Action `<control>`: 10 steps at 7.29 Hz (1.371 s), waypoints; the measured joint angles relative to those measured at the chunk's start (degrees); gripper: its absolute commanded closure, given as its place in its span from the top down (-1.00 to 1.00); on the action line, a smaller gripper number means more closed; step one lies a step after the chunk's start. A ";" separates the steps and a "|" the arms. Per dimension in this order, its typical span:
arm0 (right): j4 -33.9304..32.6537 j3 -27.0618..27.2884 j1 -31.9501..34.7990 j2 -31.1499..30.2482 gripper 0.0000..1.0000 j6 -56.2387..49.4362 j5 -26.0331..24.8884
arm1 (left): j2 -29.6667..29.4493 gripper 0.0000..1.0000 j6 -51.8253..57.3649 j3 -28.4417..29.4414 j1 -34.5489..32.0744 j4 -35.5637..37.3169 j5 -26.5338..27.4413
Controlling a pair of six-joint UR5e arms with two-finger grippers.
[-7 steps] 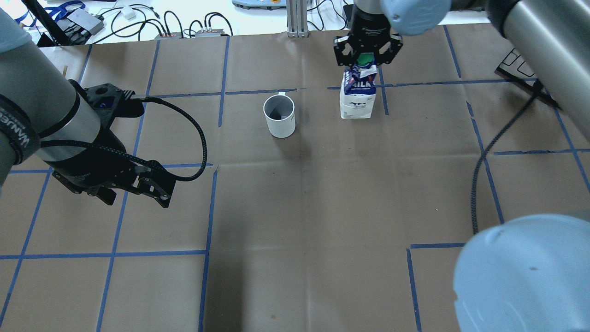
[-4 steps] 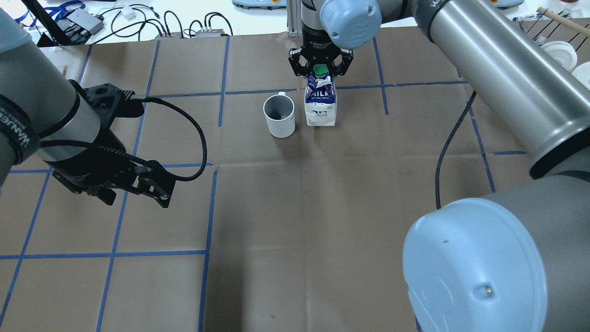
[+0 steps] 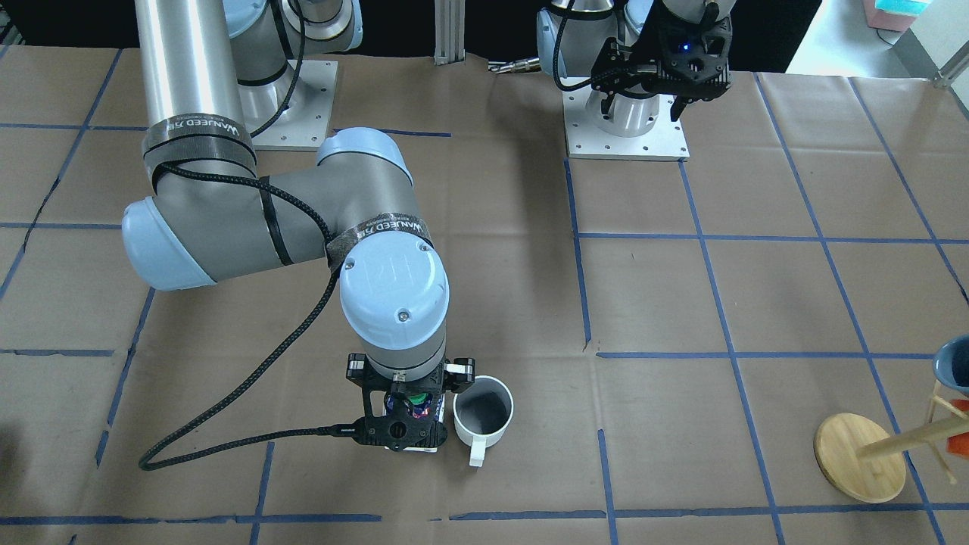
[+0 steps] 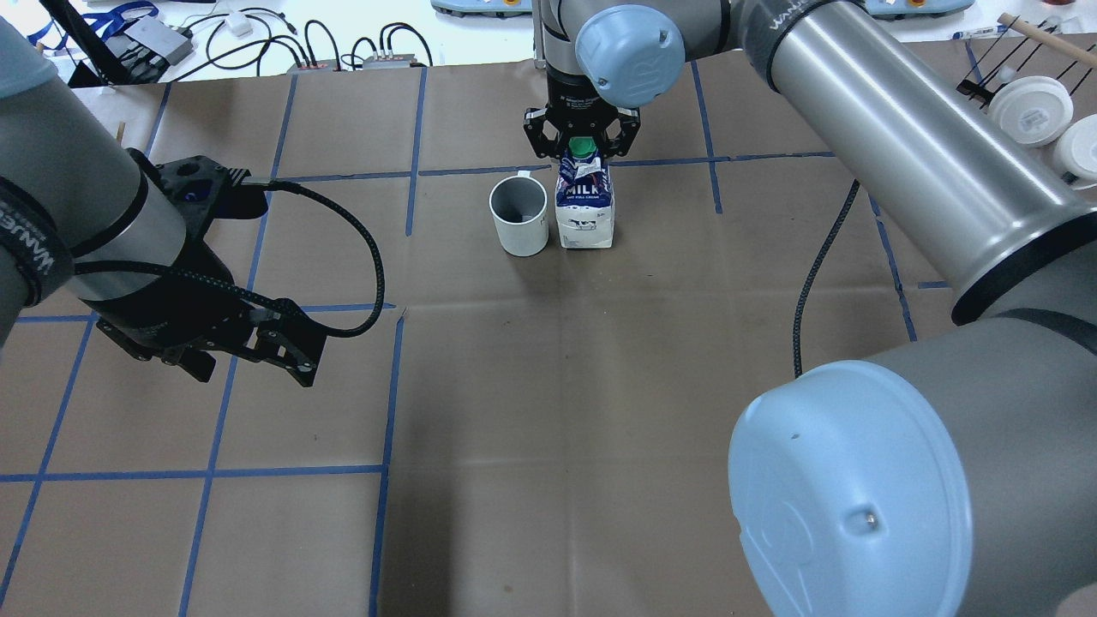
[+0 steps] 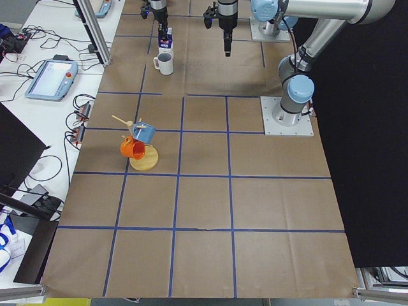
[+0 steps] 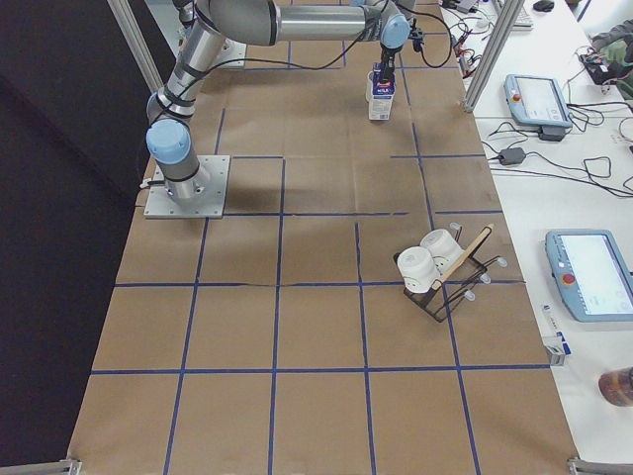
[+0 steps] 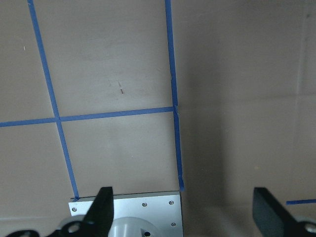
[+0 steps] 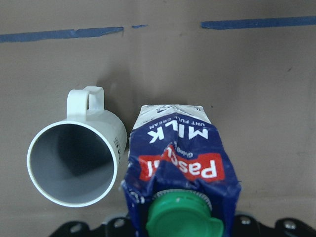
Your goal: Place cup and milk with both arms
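Observation:
The milk (image 4: 584, 210), a carton with a blue top and green cap, stands upright right beside the white cup (image 4: 518, 214) at the table's far middle. A narrow gap shows between them in the right wrist view, milk (image 8: 180, 158) and cup (image 8: 74, 163). My right gripper (image 4: 583, 141) is opening on the milk's crumpled top around the cap. I cannot tell whether the carton's base touches the paper. The cup's handle points away from the robot (image 3: 478, 454). My left gripper (image 4: 253, 368) is open and empty, far back over the near left of the table; its fingers (image 7: 103, 207) are wide apart.
A wooden stand (image 3: 859, 458) with a blue and an orange cup is at the table's left end. A black rack with white cups (image 4: 1037, 107) is at the far right. The arms' base plates (image 3: 627, 140) sit at the robot's edge.
My right gripper has carried the milk leftward to a spot right beside the cup. The cup and my left arm have not moved.

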 measured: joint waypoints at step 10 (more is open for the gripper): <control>10.15 26.46 -14.84 -37.53 1.00 -17.97 -2.74 | 0.18 0.99 0.09 -0.41 0.00 -0.11 0.11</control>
